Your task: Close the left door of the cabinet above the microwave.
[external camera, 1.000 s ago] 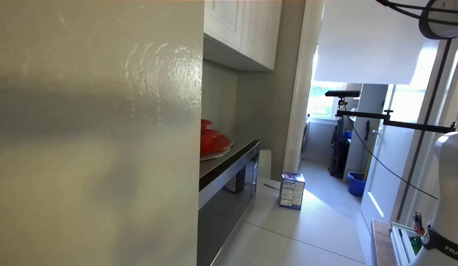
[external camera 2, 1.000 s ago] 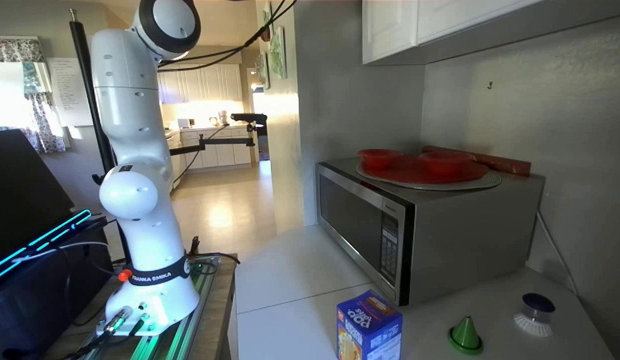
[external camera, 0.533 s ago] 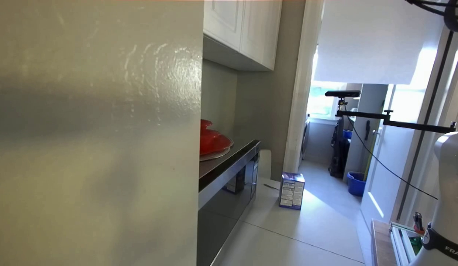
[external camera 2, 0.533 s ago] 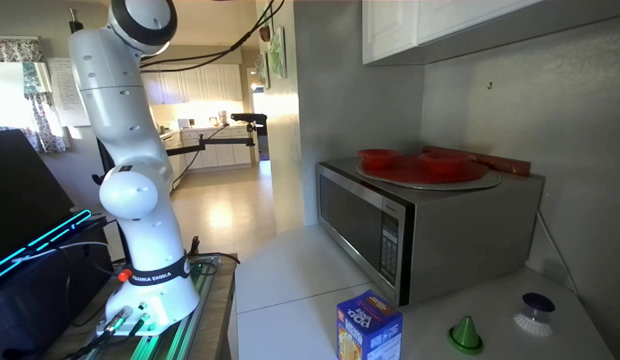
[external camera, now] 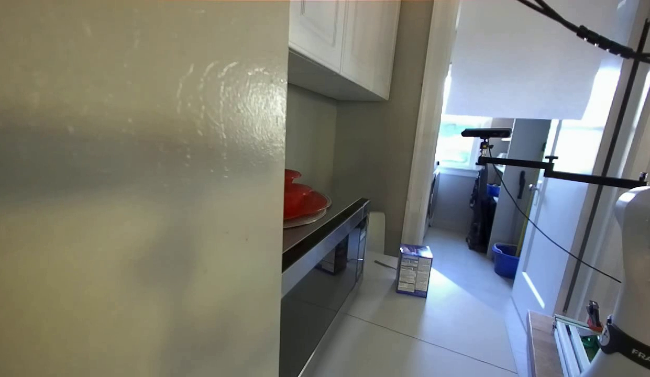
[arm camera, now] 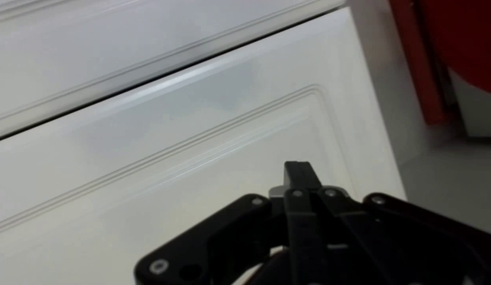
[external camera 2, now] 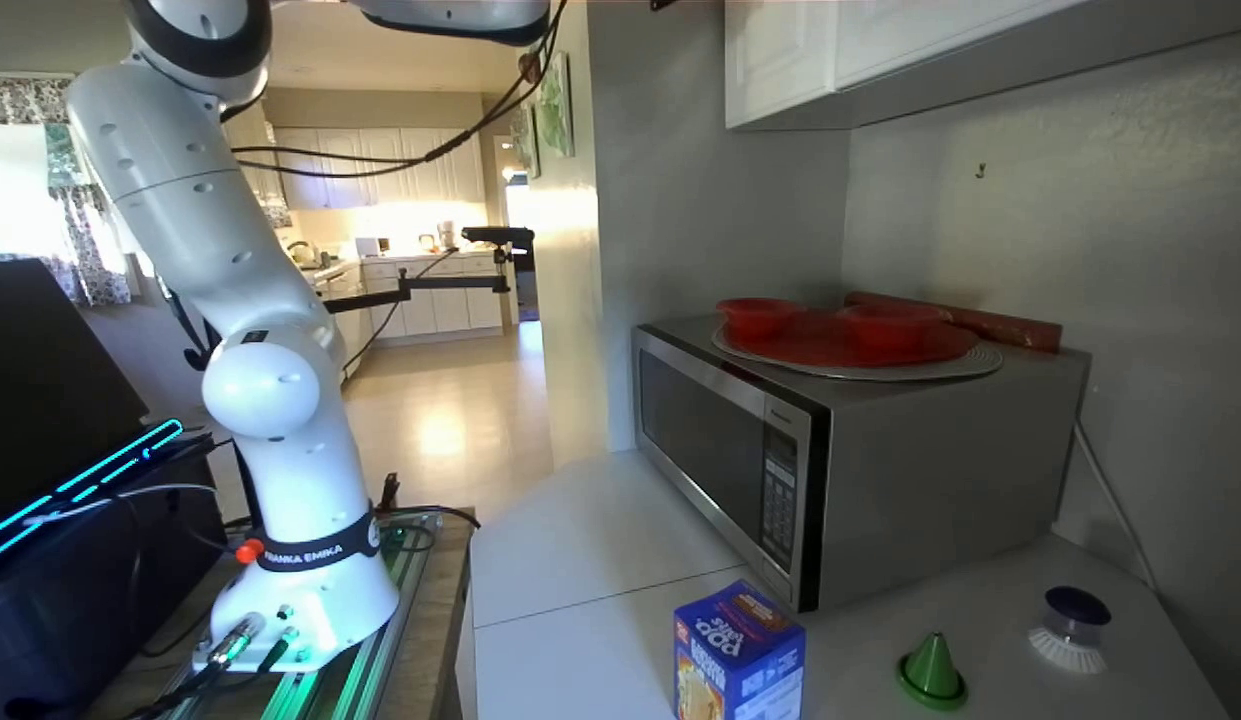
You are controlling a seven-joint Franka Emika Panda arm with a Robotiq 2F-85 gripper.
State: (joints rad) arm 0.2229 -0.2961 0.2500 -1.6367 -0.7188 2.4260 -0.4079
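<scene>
The white cabinet shows two panelled doors in all views. The left door (arm camera: 170,190) fills the lower part of the wrist view, and the neighbouring door (arm camera: 130,51) lies above it across a thin dark gap. In both exterior views the left door (external camera: 317,26) (external camera 2: 780,60) is cut by the top edge and looks nearly in line with its neighbour. My gripper (arm camera: 302,168) is shut with nothing between its fingertips, in front of the left door's lower part. I cannot tell whether it touches the door. The microwave (external camera 2: 710,430) stands below.
Red dishes (external camera 2: 880,330) lie on the microwave. A blue box (external camera 2: 740,650), a green cone (external camera 2: 933,668) and a brush (external camera 2: 1072,630) stand on the counter (external camera 2: 600,540). A glossy wall (external camera: 146,209) blocks much of an exterior view. Black cables (external camera 2: 410,160) hang from the arm.
The arm's upper part has leaned back and lower, and its forearm has come into view at the top of an exterior view. The cables hang lower. The cabinet doors look unchanged.
</scene>
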